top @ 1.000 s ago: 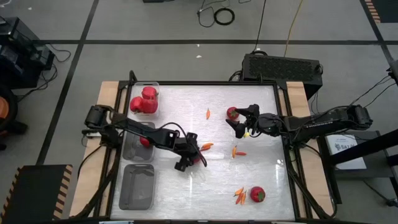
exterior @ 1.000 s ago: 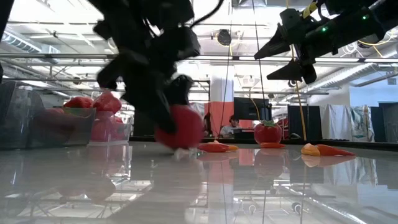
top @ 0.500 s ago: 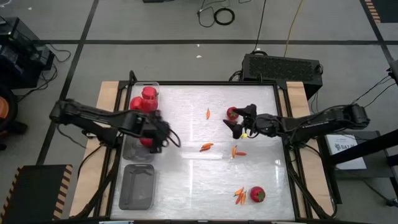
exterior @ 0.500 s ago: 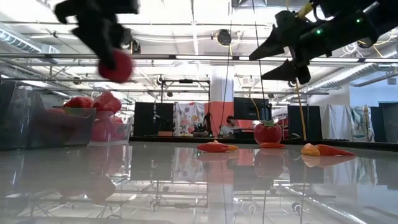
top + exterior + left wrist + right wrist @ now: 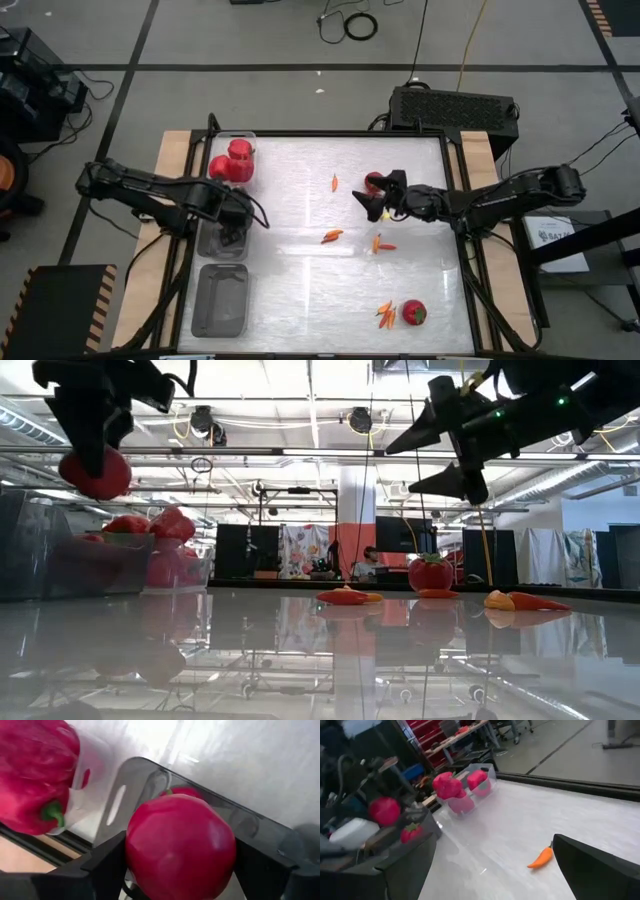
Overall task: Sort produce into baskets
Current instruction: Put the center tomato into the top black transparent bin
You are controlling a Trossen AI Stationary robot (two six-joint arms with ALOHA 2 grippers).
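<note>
At left of the high view, the left tool [image 5: 180, 870] grips a tomato [image 5: 180, 847] above the middle bin [image 5: 212, 240], left of the surface [image 5: 300, 290]. The right tool [image 5: 372, 203] hangs open at centre right, by another tomato [image 5: 430, 574].

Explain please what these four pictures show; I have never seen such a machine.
It is a robot with two dark arms at a white table, each ending in a two-finger claw. One picture looks straight down, one looks level across the table, and two come from cameras on the wrists. The left claw holds a red tomato above the middle bin, where another tomato already lies. The far bin holds red peppers; the near bin looks empty. The right claw hangs open above the table, beside a tomato. Small orange chilies and one more tomato lie on the table.
</note>
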